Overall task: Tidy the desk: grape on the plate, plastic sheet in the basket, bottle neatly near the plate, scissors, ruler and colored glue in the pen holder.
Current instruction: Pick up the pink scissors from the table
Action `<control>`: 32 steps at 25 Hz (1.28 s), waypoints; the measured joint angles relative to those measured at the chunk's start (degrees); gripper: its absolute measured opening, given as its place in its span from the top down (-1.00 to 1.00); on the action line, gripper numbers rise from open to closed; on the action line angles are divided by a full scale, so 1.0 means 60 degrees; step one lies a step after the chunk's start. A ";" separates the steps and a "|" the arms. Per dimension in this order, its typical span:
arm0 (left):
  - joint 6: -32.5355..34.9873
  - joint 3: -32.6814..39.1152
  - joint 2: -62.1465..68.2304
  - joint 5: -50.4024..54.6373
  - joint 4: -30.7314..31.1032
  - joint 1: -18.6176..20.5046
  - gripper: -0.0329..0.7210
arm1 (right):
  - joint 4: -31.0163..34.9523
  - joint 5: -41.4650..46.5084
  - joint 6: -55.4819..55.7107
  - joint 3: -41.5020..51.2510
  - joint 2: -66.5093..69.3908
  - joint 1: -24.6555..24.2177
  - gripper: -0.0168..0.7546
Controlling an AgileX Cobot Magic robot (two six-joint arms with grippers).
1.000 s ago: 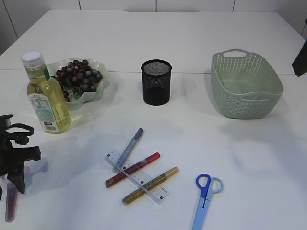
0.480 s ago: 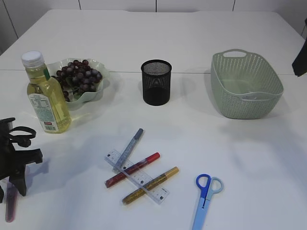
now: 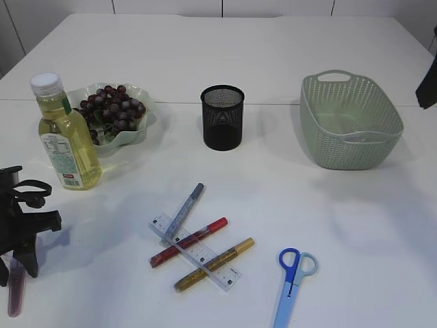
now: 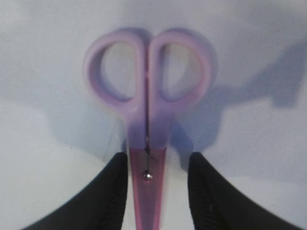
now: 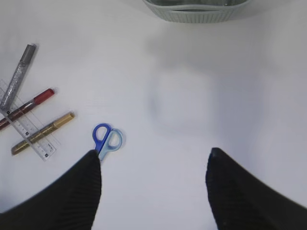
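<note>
At the near left edge of the table, the left gripper stands over a pair of pink scissors, its 2 fingers straddling the blades just below the pivot screw, with a sliver of gap on each side. The jaws are not yet clamped, so nothing is held; the scissors lie flat with the handles pointing away from the wrist, likely approached at the narrow neck because that part fits between the pads. Further right along the near edge lie the blue scissors, untouched. The right gripper hangs high above the table with its jaws spread wide and empty, apparently parked clear while the left arm works. In the middle ground, 3 glitter glue pens, silver, red and gold, lie crossed over and under a clear ruler, so picking 1 may drag the others. Beyond them the black mesh pen holder stands empty and upright. The bottle stands just in front of the plate, which already holds the grapes. The green basket sits far right; whether the plastic sheet lies inside cannot be told.
</note>
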 joint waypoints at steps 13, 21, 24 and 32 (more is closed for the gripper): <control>0.0015 0.0000 0.0158 0.0000 -0.0035 0.0000 0.12 | 0.0000 0.0000 0.0000 0.0000 0.0000 0.0000 -0.42; 0.0015 -0.0055 0.0235 0.0000 -0.0092 0.0000 0.26 | 0.0000 0.0000 0.0000 0.0000 0.0000 0.0000 -0.42; 0.0015 -0.0055 0.0235 0.0000 -0.0092 0.0000 0.31 | 0.0000 0.0000 0.0000 0.0000 0.0000 0.0000 -0.42; 0.0074 -0.0099 0.0238 0.0000 0.0433 0.0000 0.33 | 0.0000 0.0000 0.0000 0.0000 0.0000 0.0000 -0.42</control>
